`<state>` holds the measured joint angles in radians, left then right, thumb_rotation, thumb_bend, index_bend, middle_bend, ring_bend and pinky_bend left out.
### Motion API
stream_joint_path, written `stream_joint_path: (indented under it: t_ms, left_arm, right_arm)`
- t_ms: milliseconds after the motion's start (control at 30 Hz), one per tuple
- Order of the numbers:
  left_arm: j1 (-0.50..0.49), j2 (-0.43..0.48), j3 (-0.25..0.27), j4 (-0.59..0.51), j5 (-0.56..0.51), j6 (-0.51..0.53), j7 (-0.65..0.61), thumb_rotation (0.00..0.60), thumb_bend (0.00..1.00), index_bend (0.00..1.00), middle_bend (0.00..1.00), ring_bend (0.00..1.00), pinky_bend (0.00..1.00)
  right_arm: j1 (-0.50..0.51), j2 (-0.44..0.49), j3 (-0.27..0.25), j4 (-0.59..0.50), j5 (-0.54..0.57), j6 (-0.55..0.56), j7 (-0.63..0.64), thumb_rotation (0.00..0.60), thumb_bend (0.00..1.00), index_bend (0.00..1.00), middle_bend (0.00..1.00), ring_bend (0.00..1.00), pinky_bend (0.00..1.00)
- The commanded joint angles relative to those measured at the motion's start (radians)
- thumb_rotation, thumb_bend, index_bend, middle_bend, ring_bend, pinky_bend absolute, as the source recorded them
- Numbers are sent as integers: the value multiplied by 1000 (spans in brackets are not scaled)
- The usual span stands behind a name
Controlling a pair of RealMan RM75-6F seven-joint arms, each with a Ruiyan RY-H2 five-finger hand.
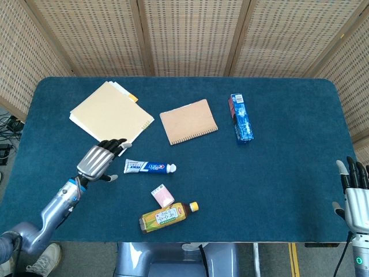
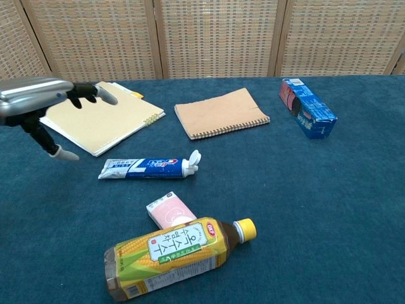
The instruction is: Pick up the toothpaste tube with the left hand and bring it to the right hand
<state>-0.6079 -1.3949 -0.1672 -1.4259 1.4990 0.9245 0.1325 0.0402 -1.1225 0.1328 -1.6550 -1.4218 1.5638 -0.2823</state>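
Now the toothpaste tube lies beside the left robot hand.

L hand open, just left of toothpaste tube; R hand at table edge.

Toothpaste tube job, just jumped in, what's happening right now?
The left hand is open and hovering just left of the toothpaste tube, not touching it. The tube lies flat on the blue table, cap pointing right, between the yellow folder and the drink bottle. The right hand waits open at the table's right edge. Nothing is picked up yet.
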Motion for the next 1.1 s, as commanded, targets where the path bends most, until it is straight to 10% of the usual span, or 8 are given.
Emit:
stream_joint_path:
  t_ms: [33,1100]
  left_arm:
    - [-58,-63,-12,52,-48,-70,41,600,168,207,187,222,307]
    - [-198,-226,23,218,-218,-209,87,600,305,281,214,270,330]
  right_arm:
    - [1,-1,5,4,16,-6,-4,600,0,0,0,0,0]
    - [10,12,12,7,68,-41,12,600,0,0,0,0,0]
